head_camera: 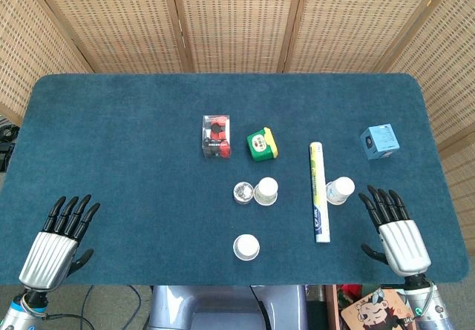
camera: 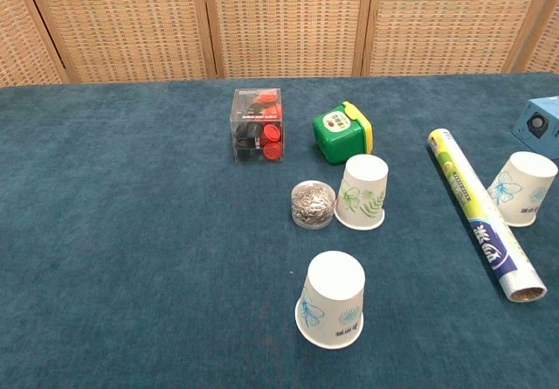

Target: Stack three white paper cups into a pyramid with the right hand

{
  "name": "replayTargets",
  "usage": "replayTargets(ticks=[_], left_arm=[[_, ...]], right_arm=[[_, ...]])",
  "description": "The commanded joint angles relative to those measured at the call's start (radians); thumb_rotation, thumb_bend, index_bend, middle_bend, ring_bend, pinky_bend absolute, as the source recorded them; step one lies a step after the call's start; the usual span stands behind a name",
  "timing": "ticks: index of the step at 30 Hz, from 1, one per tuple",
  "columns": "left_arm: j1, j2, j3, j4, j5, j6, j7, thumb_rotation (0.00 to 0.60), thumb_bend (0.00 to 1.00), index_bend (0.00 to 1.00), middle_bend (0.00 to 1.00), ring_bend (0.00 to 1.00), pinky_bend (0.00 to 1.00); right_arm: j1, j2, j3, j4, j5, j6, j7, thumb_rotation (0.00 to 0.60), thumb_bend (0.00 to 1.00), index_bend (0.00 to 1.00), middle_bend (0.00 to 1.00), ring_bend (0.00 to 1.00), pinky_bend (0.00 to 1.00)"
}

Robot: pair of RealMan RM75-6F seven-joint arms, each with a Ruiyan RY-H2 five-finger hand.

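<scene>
Three white paper cups with leaf prints stand upside down and apart on the blue table. One cup is nearest the front edge, another cup is at the centre, and a third cup stands right of a wrapped roll. My right hand is held above the table at the front right, fingers spread, just right of the third cup and holding nothing. My left hand is held up at the front left, also empty. Neither hand shows in the chest view.
A long roll lies between the centre cup and the right cup. A small round clear container touches the centre cup's left. Behind stand a clear box of red pieces, a green-yellow object and a blue box.
</scene>
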State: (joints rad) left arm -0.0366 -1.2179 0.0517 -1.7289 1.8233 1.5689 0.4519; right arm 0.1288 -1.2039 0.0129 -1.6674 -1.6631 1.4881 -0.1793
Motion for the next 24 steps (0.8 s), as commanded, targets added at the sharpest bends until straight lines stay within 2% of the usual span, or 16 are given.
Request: replayTargets(ticks=[1,24], left_arm=[[0.001,0.001,0.0,0.001,0.0,0.002,-0.003,0.6,0.21,0.0,0.0,0.0,0.0],[0.001,0.005,-0.002,0.001,0.005,0.005,-0.009,0.6,0.21,0.0,0.0,0.0,0.0]], right_arm=[[-0.001,0.0,-0.001,-0.001,-0.004,0.003,-0.001,0.6,0.13,0.0,0.0,0.0,0.0],[-0.001,-0.002,0.002,-0.005,-0.001,0.003,-0.007,0.6,0.13,0.0,0.0,0.0,0.0]])
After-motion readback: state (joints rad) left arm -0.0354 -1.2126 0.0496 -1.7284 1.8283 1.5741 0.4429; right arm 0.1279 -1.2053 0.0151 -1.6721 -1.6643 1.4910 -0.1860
